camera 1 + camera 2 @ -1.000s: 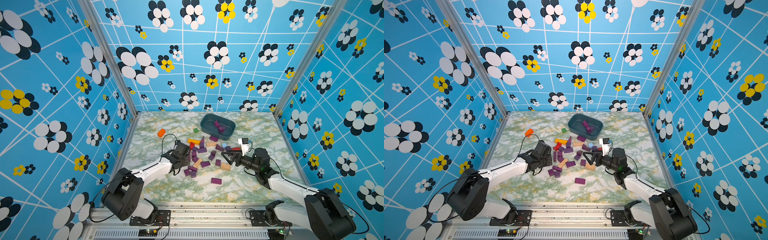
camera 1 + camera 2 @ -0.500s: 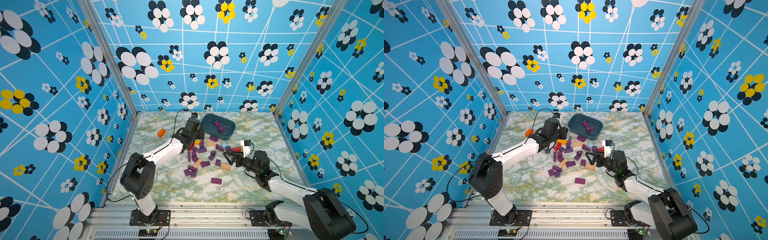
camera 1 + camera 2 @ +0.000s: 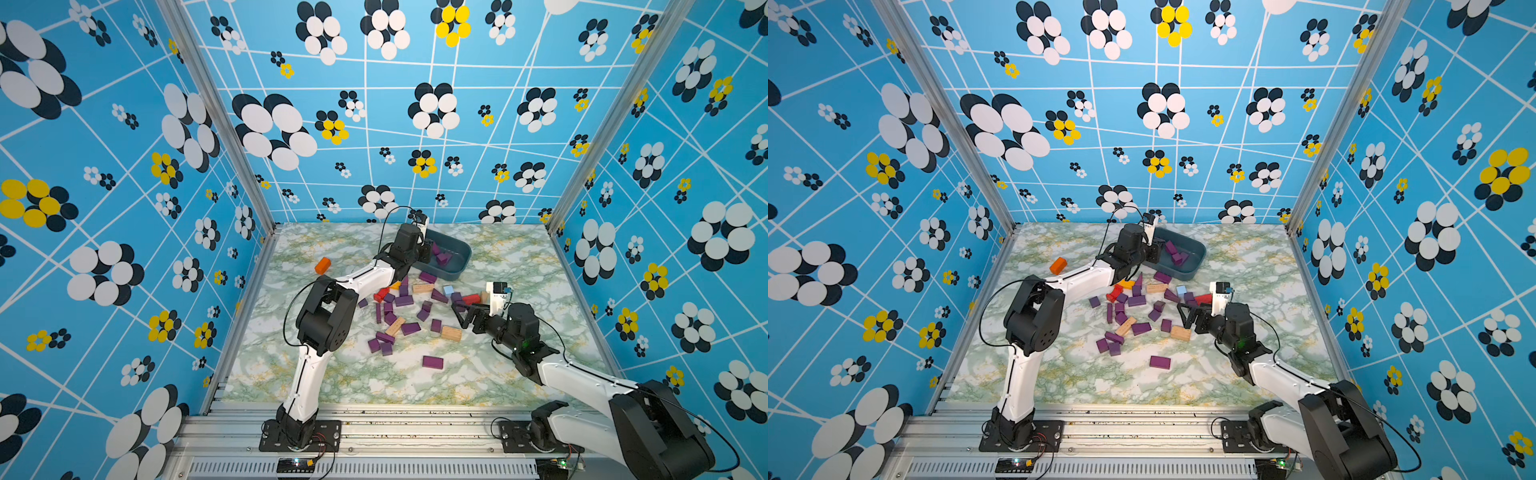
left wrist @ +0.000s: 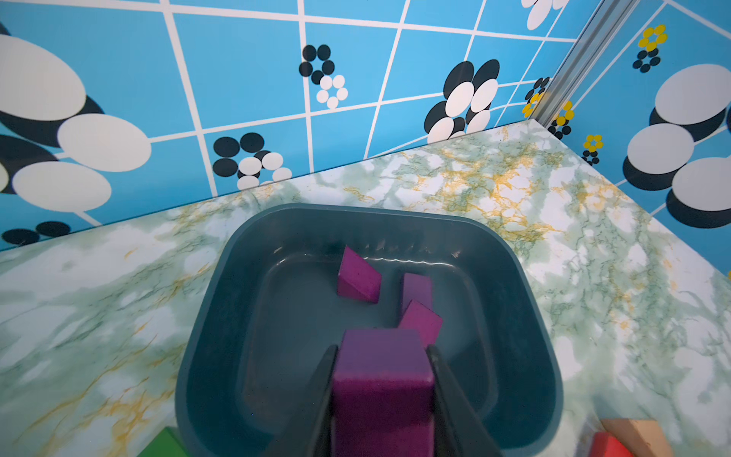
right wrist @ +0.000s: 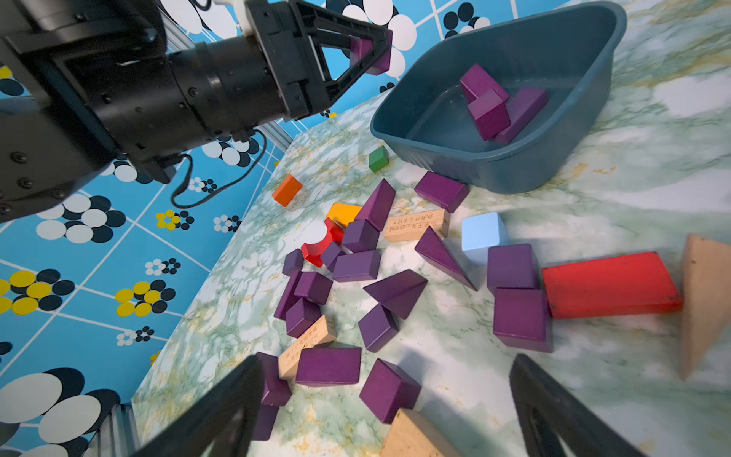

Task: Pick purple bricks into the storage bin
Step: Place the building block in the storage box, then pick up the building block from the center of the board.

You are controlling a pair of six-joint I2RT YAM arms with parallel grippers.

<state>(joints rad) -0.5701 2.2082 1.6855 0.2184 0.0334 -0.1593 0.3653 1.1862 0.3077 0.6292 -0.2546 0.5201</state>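
**Purple bricks (image 5: 356,265): handling and setting**

Small, rigid, likely light painted wood; matte faces, probably little slip. Best pinched across two flat parallel faces, wedges by their flat sides. Mostly strewn mid-table among tan blocks (image 5: 417,225); three lying in the storage bin (image 4: 221,308); one held brick (image 4: 379,387) clamped in the left gripper (image 4: 383,352) above that bin. Right gripper (image 5: 385,368) spread wide, empty, over the pile. Glossy marble-print tabletop (image 4: 553,221), patterned walls (image 3: 374,104) close around

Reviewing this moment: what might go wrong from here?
1. The left gripper holds a purple block close to the bin's near rim, not its middle; released, it may clip the rim and tumble out.
2. The right gripper hangs open over the crowded pile; closing might catch the tan block too.
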